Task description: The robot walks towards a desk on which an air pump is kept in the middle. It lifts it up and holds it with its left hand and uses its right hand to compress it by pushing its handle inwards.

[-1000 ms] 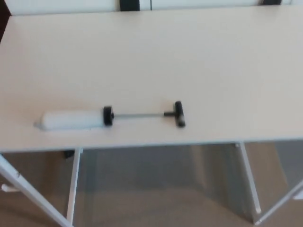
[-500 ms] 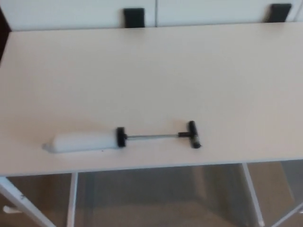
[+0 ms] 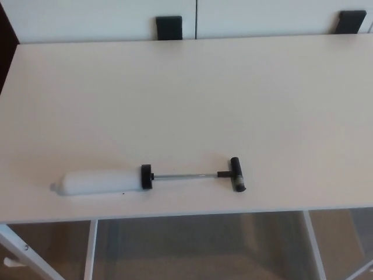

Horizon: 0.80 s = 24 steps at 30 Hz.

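Pale cream desk [image 3: 186, 93] fills nearly the whole head view, its top smooth and evenly lit, with white metal legs [image 3: 90, 248] showing beneath the near edge over a brownish floor [image 3: 198, 248]. Beyond the desk's far edge runs a white panelled wall or cabinet front [image 3: 87, 17], and two small black blocks stand against it, one [image 3: 169, 27] left of the desk's middle and one [image 3: 351, 21] toward the far right corner.

On the desk lies the air pump [image 3: 148, 178], flat on its side and close to the near edge, somewhat left of the desk's middle. Its white cylinder body [image 3: 99, 182] points left, ending in a small nozzle tip [image 3: 53, 187]. A black cap [image 3: 146, 177] closes the body's right end, and from it a thin metal rod [image 3: 185, 175] runs out to the right, fully extended. The rod ends in a black T-handle [image 3: 236, 174], which lies crosswise to the rod and rests on the desk, slightly tilted. A tiny dark speck sits on the desk just beside the body's lower edge.

Neither robot hand shows anywhere, so nothing can be said of their fingers; the pump lies untouched, with bare desktop all around it.
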Tool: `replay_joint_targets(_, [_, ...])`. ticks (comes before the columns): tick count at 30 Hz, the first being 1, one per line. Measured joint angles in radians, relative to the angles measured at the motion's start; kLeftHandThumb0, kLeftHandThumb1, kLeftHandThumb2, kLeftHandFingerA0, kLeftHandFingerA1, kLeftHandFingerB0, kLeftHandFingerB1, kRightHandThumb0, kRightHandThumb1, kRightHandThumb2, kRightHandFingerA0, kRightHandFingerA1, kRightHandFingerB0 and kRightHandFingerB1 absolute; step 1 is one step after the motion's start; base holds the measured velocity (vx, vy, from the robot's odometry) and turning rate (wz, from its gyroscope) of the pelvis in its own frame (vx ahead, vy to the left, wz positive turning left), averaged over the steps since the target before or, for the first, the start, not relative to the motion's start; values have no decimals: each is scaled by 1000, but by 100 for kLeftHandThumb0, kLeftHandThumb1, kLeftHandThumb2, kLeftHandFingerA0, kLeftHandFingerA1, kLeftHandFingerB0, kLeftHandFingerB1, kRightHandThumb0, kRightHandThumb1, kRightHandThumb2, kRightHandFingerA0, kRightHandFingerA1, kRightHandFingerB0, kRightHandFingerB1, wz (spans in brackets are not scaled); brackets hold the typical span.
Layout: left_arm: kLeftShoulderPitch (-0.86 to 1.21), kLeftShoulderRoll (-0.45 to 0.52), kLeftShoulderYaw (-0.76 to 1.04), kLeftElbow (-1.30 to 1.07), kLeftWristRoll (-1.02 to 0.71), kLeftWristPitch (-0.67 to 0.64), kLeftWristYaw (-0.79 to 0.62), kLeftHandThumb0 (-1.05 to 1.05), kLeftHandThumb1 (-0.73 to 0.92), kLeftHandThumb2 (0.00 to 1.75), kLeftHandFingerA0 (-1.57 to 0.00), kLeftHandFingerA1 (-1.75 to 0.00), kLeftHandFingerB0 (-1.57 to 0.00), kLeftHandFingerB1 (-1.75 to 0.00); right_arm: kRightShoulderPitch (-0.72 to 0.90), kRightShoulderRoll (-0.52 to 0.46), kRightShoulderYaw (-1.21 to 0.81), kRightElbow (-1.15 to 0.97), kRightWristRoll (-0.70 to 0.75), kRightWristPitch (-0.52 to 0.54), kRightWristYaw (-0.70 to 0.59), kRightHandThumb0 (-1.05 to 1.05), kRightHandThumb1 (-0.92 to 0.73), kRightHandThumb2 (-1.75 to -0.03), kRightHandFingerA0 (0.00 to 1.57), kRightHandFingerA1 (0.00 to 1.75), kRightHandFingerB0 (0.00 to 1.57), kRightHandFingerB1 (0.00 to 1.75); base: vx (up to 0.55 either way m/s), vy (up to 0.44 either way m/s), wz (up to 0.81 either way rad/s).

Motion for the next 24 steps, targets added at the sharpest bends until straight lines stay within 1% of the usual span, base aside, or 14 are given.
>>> replay_joint_targets(4, [50,17,8,-51,-9,46,-14,-16,67,59,-56,-51,-38,-40,-3,0,1,-4,0,-1,-1,-30,-62,-58,73,46,56,42,0,0,0])
replay_joint_targets(6, [84,32,23,-79,-23,72,-26,-16,63,58,-51,-53,-33,-40,-1,0,5,-13,-1,-1,-3,-31,-60,-57,73,46,56,42,0,0,0])
replay_joint_targets(7, [95,36,30,-87,-28,82,-28,-11,59,57,-25,-44,-13,-31,1,0,5,-16,-1,-1,-4,-30,-60,-58,74,46,56,42,0,0,0])
replay_joint_targets(9, [120,36,61,-115,-47,105,-32,-11,59,57,-25,-44,-13,-31,1,1,6,-19,-1,-1,-5,-30,-60,-58,74,46,56,42,0,0,0])
replay_joint_targets(10, [131,30,88,-129,-61,114,-31,-25,59,82,-2,-50,0,0,2,1,6,-19,-1,-2,-5,-30,-60,-58,73,46,57,42,0,0,0])
replay_joint_targets(11, [139,24,120,-142,-76,118,-25,-25,59,82,-2,-50,0,0,1,1,6,-19,-1,-2,-5,-30,-60,-58,73,46,57,42,0,0,0])
replay_joint_targets(12, [139,24,120,-142,-76,118,-25,-25,64,59,0,-34,0,-12,1,1,6,-19,-1,-2,-5,-30,-61,-58,75,46,56,42,0,0,0])
replay_joint_targets(14, [159,3,206,-187,-113,120,-11,-25,64,59,0,-34,0,-12,2,1,6,-23,-1,-2,-5,-30,-61,-58,75,46,56,42,0,0,0])
replay_joint_targets(15, [164,0,240,-210,-126,120,-6,-23,53,79,0,-3,0,-6,2,1,6,-27,0,-2,-5,-30,-61,-58,74,46,56,42,0,0,0])
replay_joint_targets(16, [168,-1,266,-231,-137,119,-2,-23,53,79,0,-3,0,-6,2,1,6,-32,0,-2,-5,-30,-61,-58,74,46,56,42,0,0,0])
replay_joint_targets(17, [169,1,300,-259,-150,119,5,-24,52,81,0,-11,-2,-21,2,1,6,-36,0,-2,-5,-31,-61,-58,74,47,56,43,0,0,0])
replay_joint_targets(18, [169,1,311,-269,-154,119,7,-24,52,81,0,-11,-2,-21,2,1,6,-38,0,-2,-5,-31,-61,-58,74,47,56,43,0,0,0])
replay_joint_targets(19, [166,5,351,-312,-166,118,16,-31,62,58,0,-17,-4,-24,1,1,6,-42,0,-2,-5,-30,-61,-59,74,48,56,43,0,0,0])
replay_joint_targets(24, [145,33,448,-458,-195,115,44,-33,62,59,0,-16,-4,-23,-4,2,6,-44,-1,-2,-5,-31,-61,-59,73,46,55,42,0,0,0])
